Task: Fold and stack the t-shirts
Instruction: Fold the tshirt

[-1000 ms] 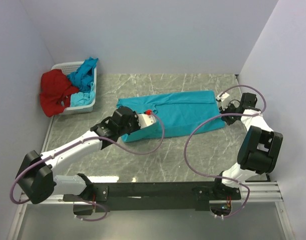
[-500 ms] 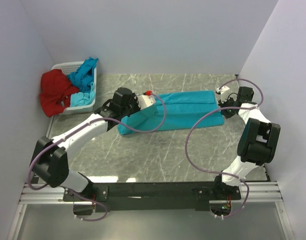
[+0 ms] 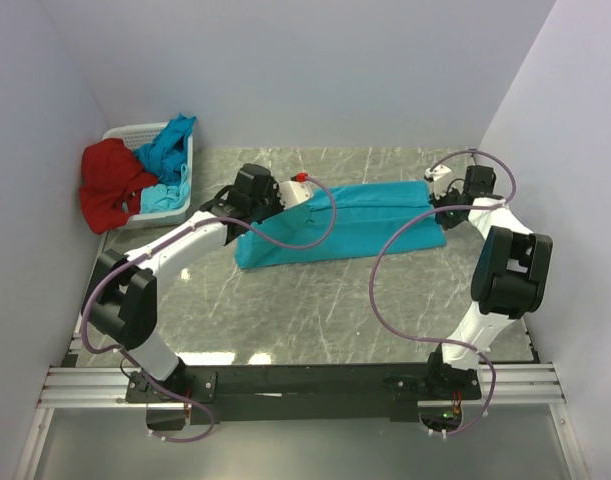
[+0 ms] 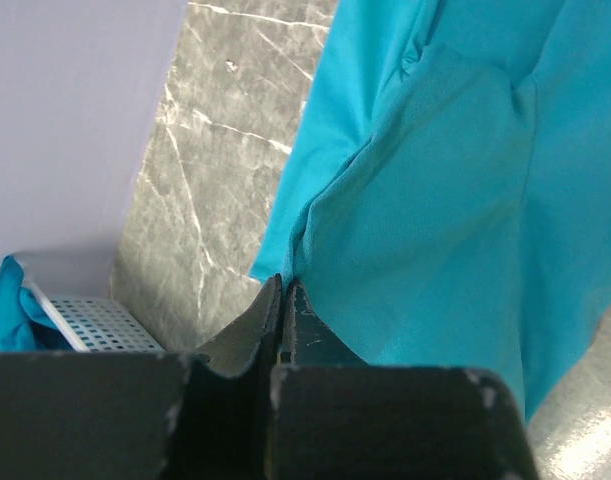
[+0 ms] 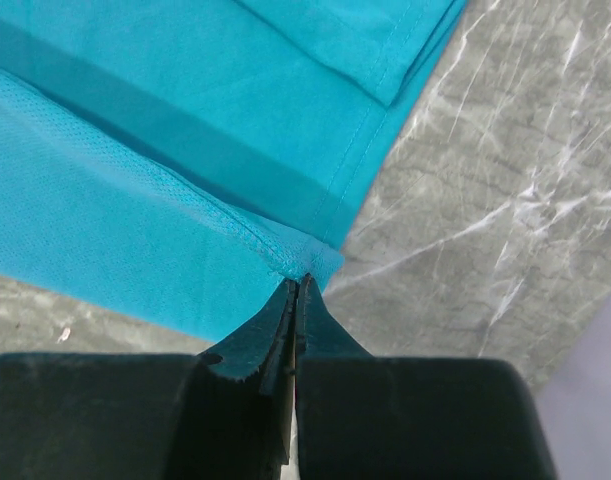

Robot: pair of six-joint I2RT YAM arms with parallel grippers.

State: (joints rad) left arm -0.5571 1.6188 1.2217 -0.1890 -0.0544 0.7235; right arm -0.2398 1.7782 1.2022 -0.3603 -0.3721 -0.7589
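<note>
A grey marbled table sits between pale lilac walls, and the turquoise shirt lies across its middle as a long band. The band's long axis runs from 9 o'clock to 3 o'clock in the overhead view, its left end a little nearer the arms. Each arm has one end. The left gripper is clamped on a fold of cloth at the 9 o'clock end, and the right gripper is pinched tight on a hemmed corner at the 3 o'clock end. The cloth therefore stretches between them, and neither arm is nearer to the whole. The next move, as I judge it, turns on both grippers opening to let go of the cloth. At 10 o'clock a white basket holds more blue shirts, with a red shirt draped over its side. A second ago the turquoise shirt lay wider, with its near edge further toward 6 o'clock. Since then both grippers have carried that edge away from the arm bases, and the band is now narrower.
</note>
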